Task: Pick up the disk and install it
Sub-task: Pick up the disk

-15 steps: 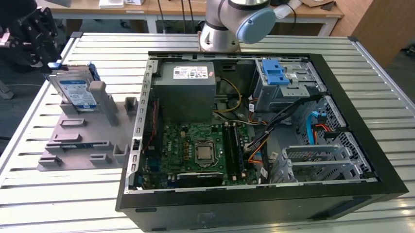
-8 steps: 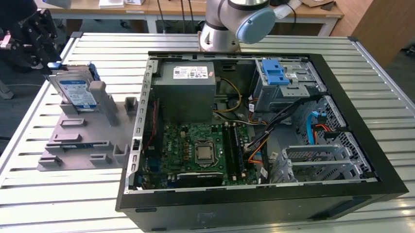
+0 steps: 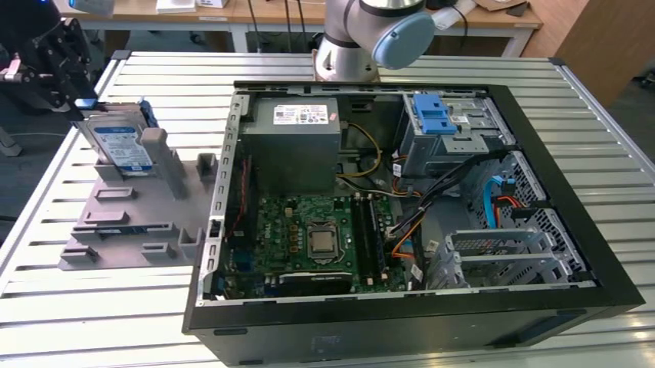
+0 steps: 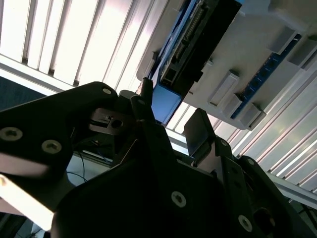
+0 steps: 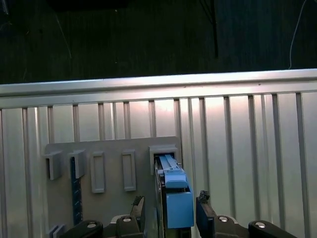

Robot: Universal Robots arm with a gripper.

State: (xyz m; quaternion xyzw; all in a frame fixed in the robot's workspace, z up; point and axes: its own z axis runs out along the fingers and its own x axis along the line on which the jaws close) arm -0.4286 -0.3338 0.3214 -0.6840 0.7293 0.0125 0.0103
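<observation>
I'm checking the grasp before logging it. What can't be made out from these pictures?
- How far the gripper reaches down over the disk: first wrist view, cut off by the picture's edge.
- The disk's lower edge: exterior view, sunk in the holder.
- Inside of the cage: exterior view, behind its blue latch.
- The disk's flat faces: second wrist view, blocked by the gripper's dark body.

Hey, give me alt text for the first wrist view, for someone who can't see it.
The open gripper straddles the disk, one finger on each side of its blue-bracketed edge, not yet closed on it. The disk stands on edge in a slot of a grey holder resting on a slatted metal table.
</observation>
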